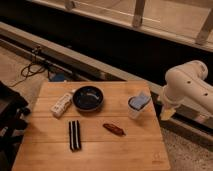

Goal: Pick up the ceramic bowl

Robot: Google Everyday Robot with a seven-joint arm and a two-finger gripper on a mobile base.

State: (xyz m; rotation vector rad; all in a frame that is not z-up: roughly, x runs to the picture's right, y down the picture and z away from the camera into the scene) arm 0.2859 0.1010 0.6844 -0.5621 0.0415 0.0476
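Note:
The ceramic bowl [88, 98] is round, shallow and glossy dark navy. It sits upright on the far middle-left of the wooden table [115, 155]. My white arm [186, 85] reaches in from the right, off the table's right side. My gripper [166, 112] hangs at the arm's lower end, just past the table's right edge. It is to the right of a small white cup [138, 106] and well away from the bowl. It holds nothing that I can see.
A white packet [61, 104] lies touching the bowl's left side. A black bar [74, 135] and a red-brown wrapper [114, 129] lie nearer the front. A dark object [10, 120] stands left of the table. Cables [32, 67] lie on the floor behind.

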